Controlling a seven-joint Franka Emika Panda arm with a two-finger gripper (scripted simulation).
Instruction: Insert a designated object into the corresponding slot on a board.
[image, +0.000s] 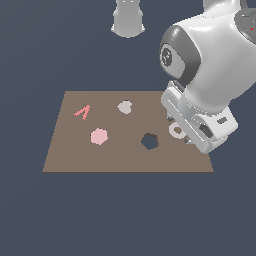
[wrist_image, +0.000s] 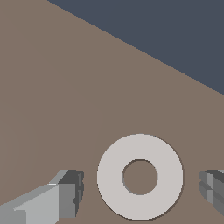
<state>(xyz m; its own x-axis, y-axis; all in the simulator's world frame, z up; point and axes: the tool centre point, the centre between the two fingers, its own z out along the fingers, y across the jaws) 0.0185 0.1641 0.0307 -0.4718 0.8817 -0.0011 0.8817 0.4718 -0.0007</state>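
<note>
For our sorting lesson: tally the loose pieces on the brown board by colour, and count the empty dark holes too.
Pink pieces: 2 (hexagon, angled piece)
Pale grey pieces: 2 (heart, ring)
Empty dark holes: 1 (pentagonal hole)
Total: 5

You have the brown board (image: 65, 155) lying flat, with the pale ring (wrist_image: 140, 176) resting on it directly between the gripper (wrist_image: 144, 188) fingers. Well away from the gripper, 3 more pieces sit on it: a grey heart (image: 124, 107), a pink hexagon (image: 99, 136) and a red angled piece (image: 83, 112). A dark pentagonal hole (image: 149, 141) lies just beside the gripper.
</note>
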